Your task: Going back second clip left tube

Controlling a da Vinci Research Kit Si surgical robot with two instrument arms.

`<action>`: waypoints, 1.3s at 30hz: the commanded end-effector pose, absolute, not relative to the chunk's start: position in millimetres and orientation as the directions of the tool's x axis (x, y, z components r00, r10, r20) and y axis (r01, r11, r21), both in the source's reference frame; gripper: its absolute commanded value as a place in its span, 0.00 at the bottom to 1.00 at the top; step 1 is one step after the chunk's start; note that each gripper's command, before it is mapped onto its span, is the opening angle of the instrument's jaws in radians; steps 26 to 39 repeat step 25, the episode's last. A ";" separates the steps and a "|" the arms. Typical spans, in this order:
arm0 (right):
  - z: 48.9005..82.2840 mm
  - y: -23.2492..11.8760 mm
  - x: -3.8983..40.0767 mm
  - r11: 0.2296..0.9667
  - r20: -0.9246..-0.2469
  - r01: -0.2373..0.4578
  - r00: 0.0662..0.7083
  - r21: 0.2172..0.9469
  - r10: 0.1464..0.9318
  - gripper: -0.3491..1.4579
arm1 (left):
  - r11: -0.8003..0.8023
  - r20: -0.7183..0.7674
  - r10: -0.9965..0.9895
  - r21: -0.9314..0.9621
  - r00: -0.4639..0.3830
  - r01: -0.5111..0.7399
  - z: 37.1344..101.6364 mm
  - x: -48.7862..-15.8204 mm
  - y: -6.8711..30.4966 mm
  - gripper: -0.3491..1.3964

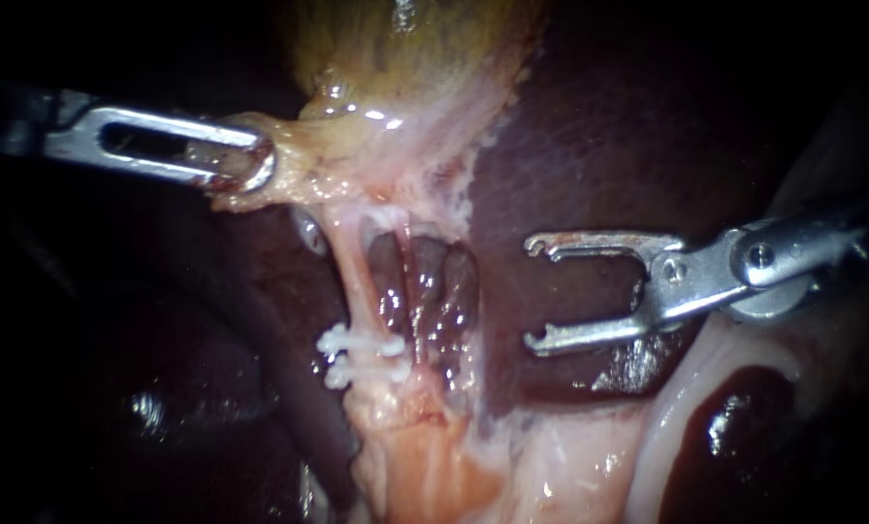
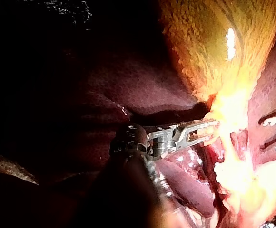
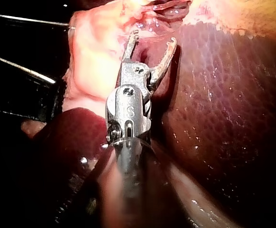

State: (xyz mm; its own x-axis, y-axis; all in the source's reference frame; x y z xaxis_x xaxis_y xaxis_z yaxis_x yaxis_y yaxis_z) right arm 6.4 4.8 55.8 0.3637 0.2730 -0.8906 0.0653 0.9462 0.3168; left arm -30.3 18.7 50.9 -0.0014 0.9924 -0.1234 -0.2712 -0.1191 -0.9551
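Note:
The pale left tube runs down from the gallbladder and carries two white clips side by side low on it. A thinner right tube lies just beside it. My right instrument stands over the liver to the right of both tubes, apart from them, its jaws open and empty; the right wrist view shows the same open jaws. My left instrument is shut on the pale tissue at the gallbladder's neck and holds it out to the left, as also seen in the left wrist view.
Dark red liver fills the right and lower left. A wet window of bare liver bed shows between the tubes. Pale fatty tissue lies below the clips. A pale fold of tissue sits under my right instrument.

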 end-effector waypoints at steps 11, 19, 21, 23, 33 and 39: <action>55.8 4.7 6.2 0.945 -0.891 0.069 0.363 0.319 0.274 0.47 | -0.133 -0.137 0.991 -0.953 -0.005 -0.273 54.7 -33.7 18.1 0.00; 55.8 4.7 6.2 0.945 -0.891 0.070 0.363 0.319 0.274 0.47 | -0.136 -0.139 0.990 -0.954 -0.006 -0.268 55.5 -34.6 18.1 0.00; 55.8 4.7 6.2 0.945 -0.891 0.070 0.363 0.319 0.274 0.47 | -0.136 -0.139 0.990 -0.954 -0.008 -0.266 55.5 -34.6 18.0 0.00; 55.8 4.7 6.2 0.945 -0.891 0.070 0.363 0.319 0.274 0.47 | -0.136 -0.139 0.990 -0.954 -0.009 -0.266 55.5 -34.6 18.0 0.00; 55.8 4.7 6.2 0.945 -0.891 0.070 0.363 0.319 0.274 0.47 | -0.136 -0.139 0.990 -0.954 -0.009 -0.266 55.5 -34.6 18.0 0.00; 55.8 4.7 6.2 0.945 -0.891 0.070 0.363 0.319 0.274 0.47 | -0.136 -0.139 0.990 -0.954 -0.009 -0.266 55.5 -34.6 18.0 0.00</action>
